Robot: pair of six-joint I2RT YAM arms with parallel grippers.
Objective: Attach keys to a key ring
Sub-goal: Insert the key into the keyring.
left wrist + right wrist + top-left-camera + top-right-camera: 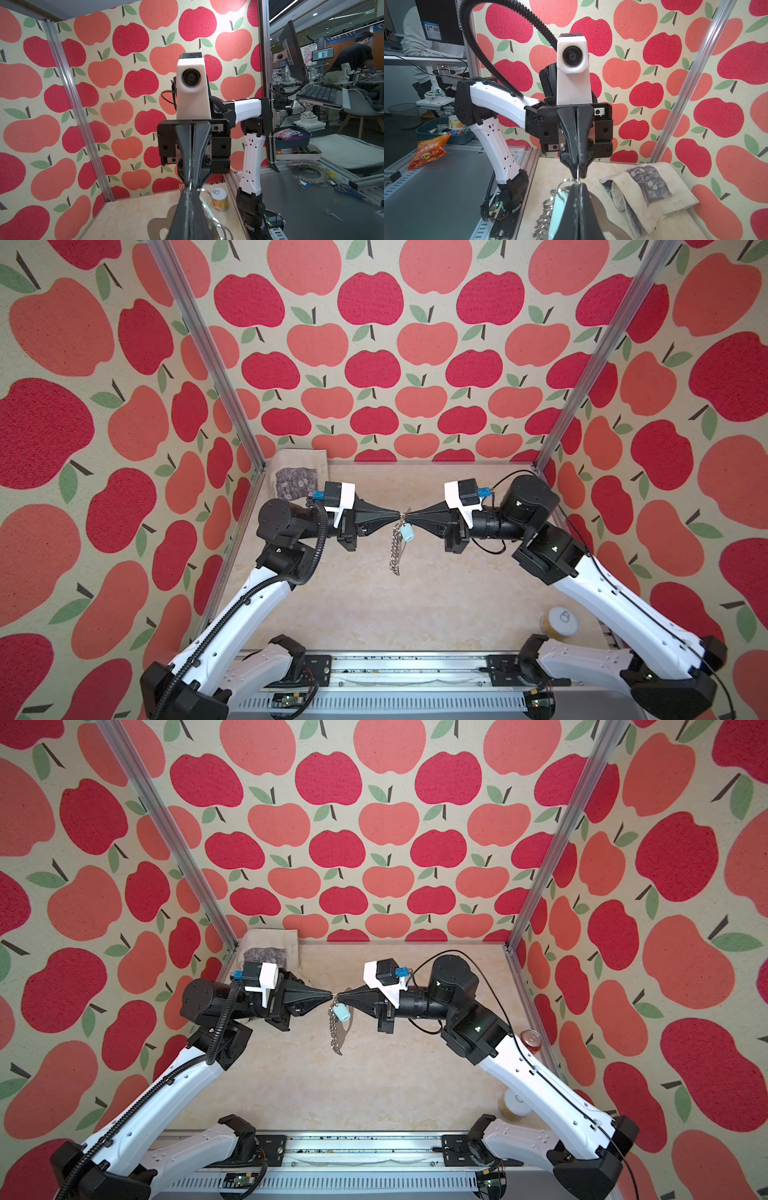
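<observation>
Overhead, both jaws clamped tip-to-tip on key ring (395, 556) — key (555, 218) head visible from right wrist, edge-on from left.

Key ring (395, 548) hangs midway; pouch (296, 476) and can (559, 622) crowd corners; front tabletop (374, 614) free.

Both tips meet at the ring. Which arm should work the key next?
Left, probably. The key hangs just under the right gripper. The right gripper, also shut on the key ring, looks better kept as anchor.
</observation>
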